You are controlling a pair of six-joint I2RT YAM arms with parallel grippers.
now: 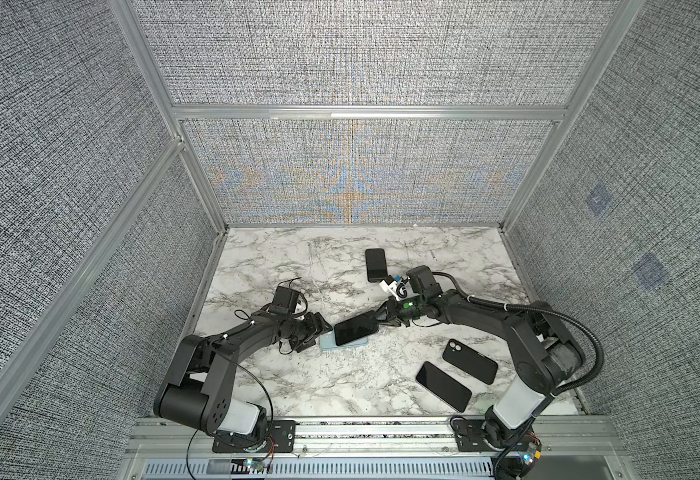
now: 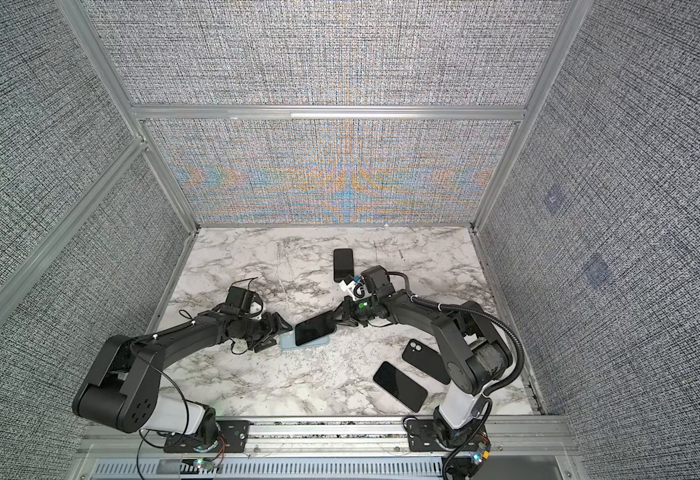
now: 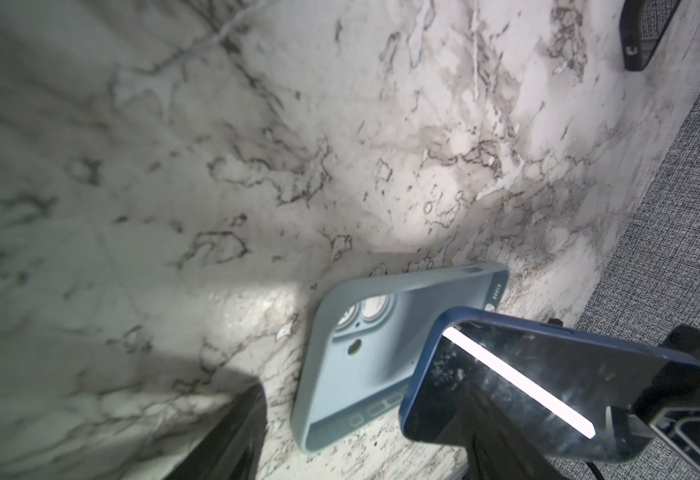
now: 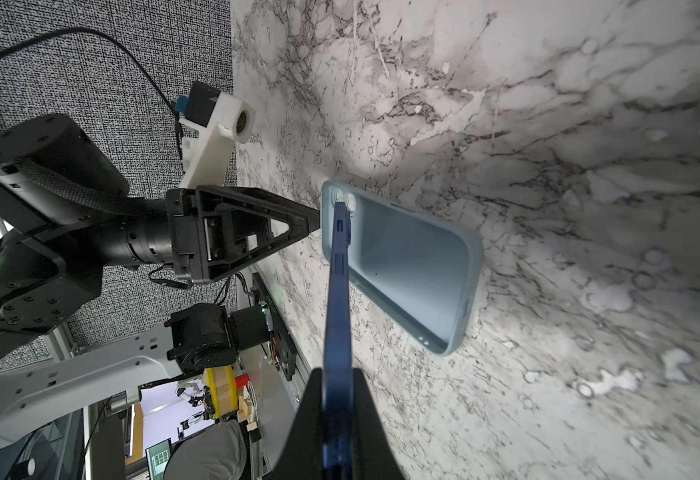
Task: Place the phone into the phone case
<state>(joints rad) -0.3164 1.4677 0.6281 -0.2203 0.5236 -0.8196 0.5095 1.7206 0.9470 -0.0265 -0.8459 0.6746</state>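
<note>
Count: 1 light-blue phone case (image 1: 326,342), 1 dark-blue phone (image 1: 355,328). Plus 3 black slabs: far slab (image 1: 376,264), twin-lens slab (image 1: 469,360), glossy slab (image 1: 443,386) (phone or case, can't tell for any of the three). Robot side: 2 arms, left arm (image 1: 248,332) and right arm (image 1: 477,311), and 2 grippers, left gripper (image 1: 319,332) and right gripper (image 1: 378,319).

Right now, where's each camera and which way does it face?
Both top views: high above the bases, looking down on the marble table; both arms show.
Left wrist: on the left gripper, facing the blue case; left fingers show.
Right wrist: on the right gripper, sighting along the phone; right fingers show.
Shared: both wrist views show case and phone.
</note>
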